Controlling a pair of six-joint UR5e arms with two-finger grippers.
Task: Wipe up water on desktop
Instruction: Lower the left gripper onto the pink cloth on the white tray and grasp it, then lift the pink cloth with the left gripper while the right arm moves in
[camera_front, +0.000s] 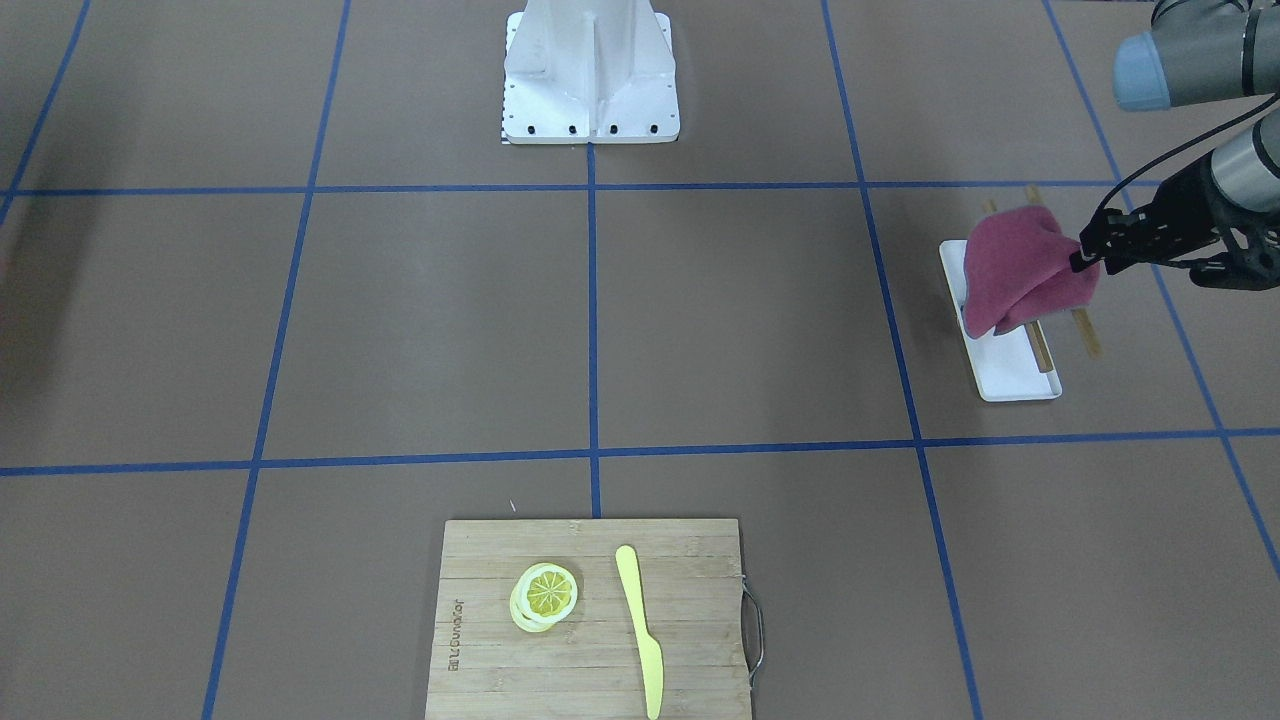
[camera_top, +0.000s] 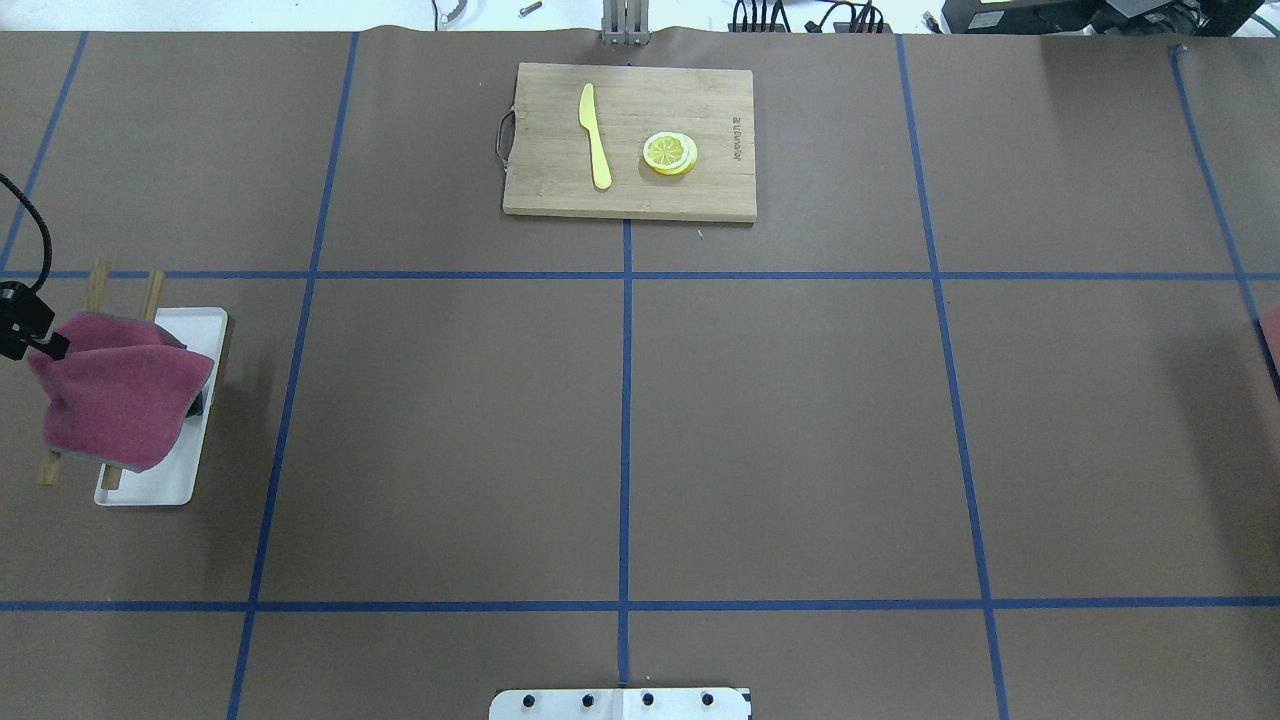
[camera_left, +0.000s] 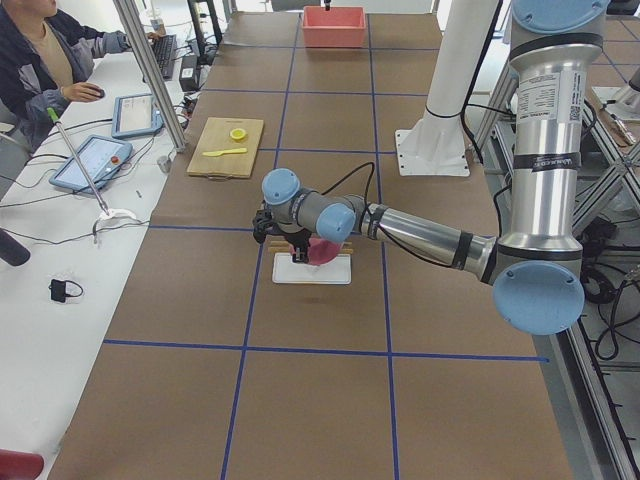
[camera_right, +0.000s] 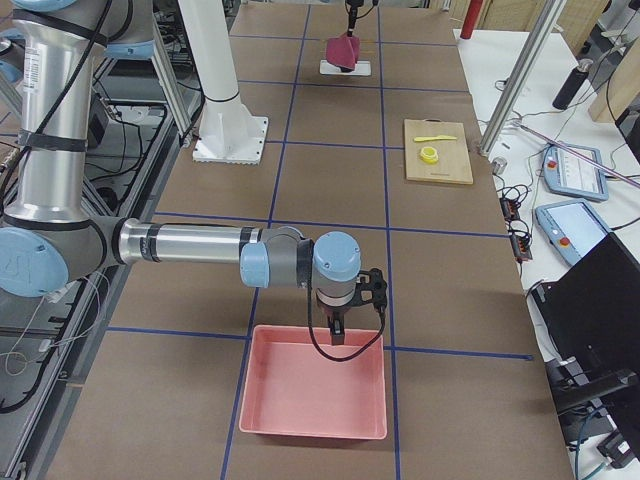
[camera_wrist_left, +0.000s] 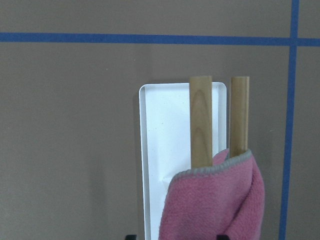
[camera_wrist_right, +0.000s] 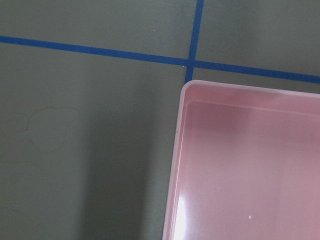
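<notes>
The desktop (camera_front: 700, 320) is a matte brown surface marked by blue tape lines. My left gripper (camera_front: 1085, 257) is closing on a dark pink cloth (camera_front: 1020, 270), which hangs just above a small white tray (camera_front: 1020, 378) and two wooden sticks (camera_wrist_left: 201, 120). The cloth also shows in the overhead view (camera_top: 115, 405) and the left wrist view (camera_wrist_left: 210, 205). My right gripper (camera_right: 340, 325) hovers over the rim of a pink bin (camera_right: 310, 390); I cannot tell if it is open or shut. A faint curved outline (camera_wrist_right: 47, 130) marks the desktop beside the bin.
A bamboo cutting board (camera_top: 540, 180) with a yellow knife (camera_top: 595, 135) and lemon slices (camera_top: 670, 153) lies at the table's far middle. The white robot base (camera_front: 590, 75) stands at the near middle. An operator (camera_left: 40, 60) sits beyond the far side.
</notes>
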